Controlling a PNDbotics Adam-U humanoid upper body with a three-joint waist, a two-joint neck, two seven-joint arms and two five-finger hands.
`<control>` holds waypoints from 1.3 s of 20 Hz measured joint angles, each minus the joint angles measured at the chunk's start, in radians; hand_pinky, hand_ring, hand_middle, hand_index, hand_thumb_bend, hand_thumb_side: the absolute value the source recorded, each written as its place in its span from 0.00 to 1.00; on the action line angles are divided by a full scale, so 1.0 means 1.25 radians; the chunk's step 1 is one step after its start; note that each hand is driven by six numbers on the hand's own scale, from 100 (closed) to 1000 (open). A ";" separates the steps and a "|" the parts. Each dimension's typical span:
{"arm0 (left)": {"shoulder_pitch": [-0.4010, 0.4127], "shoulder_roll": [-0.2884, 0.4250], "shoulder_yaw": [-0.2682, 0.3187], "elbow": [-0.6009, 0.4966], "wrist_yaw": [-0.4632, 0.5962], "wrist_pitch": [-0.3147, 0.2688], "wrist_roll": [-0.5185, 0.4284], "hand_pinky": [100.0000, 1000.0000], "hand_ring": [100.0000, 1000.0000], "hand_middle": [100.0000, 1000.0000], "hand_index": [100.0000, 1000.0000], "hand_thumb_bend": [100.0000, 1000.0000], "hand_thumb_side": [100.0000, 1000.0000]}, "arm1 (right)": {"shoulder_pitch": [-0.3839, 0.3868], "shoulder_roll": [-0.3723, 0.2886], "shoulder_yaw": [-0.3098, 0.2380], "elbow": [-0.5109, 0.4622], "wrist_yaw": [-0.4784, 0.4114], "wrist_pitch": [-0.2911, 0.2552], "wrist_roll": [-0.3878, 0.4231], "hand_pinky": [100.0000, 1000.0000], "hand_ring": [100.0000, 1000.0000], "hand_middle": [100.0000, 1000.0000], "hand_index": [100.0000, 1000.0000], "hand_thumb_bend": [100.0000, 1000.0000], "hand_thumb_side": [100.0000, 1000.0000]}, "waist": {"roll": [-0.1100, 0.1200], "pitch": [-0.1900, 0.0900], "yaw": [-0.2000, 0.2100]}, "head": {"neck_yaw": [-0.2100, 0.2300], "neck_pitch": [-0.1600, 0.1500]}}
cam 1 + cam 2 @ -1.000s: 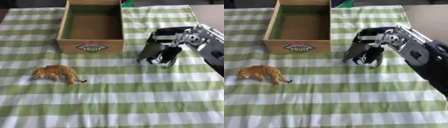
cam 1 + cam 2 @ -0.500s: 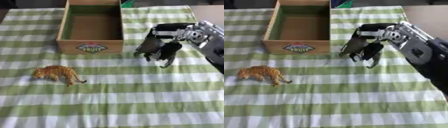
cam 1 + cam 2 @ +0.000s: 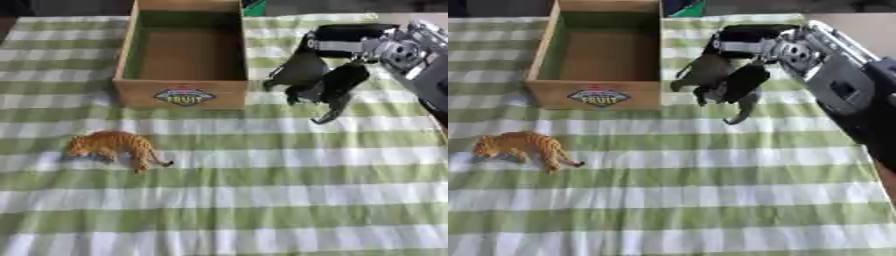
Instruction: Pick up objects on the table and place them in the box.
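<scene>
Green-and-white checked tablecloth (image 3: 262, 200) covers the table. Open cardboard box (image 3: 182, 55) at the far side. Right hand (image 3: 319, 75) hangs just right of the box, fingers partly curled, can't tell whether around something or what. Toy tiger (image 3: 114, 147) stands on the cloth in front of the box.

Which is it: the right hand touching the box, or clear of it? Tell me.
Apart. In the left eye view a strip of green-striped cloth shows between the right hand and the cardboard box wall; the fingers hang beside it.

Staged tabletop test setup: green-checked tablecloth (image 3: 262, 200), cardboard fruit box (image 3: 184, 95), toy tiger (image 3: 114, 147)
</scene>
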 measured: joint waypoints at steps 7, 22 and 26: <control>0.000 0.000 0.000 0.000 0.002 0.001 -0.001 0.40 0.60 0.54 0.71 0.00 0.98 | -0.065 0.032 -0.001 0.056 0.036 -0.050 -0.027 0.56 0.58 0.21 0.24 0.00 0.37 | -0.006 -0.005 0.001 | 0.001 0.000; 0.000 0.001 -0.008 0.000 0.007 0.004 -0.005 0.40 0.60 0.54 0.71 0.00 0.98 | -0.219 0.216 -0.114 0.362 0.217 -0.179 -0.087 0.57 0.57 0.18 0.24 0.00 0.39 | -0.014 -0.020 0.040 | -0.042 -0.003; -0.001 0.001 -0.010 0.000 0.010 0.004 -0.007 0.40 0.60 0.54 0.71 0.00 0.97 | -0.239 0.260 -0.160 0.438 0.283 -0.208 -0.121 0.57 0.57 0.18 0.24 0.00 0.36 | -0.014 -0.020 0.055 | -0.065 -0.009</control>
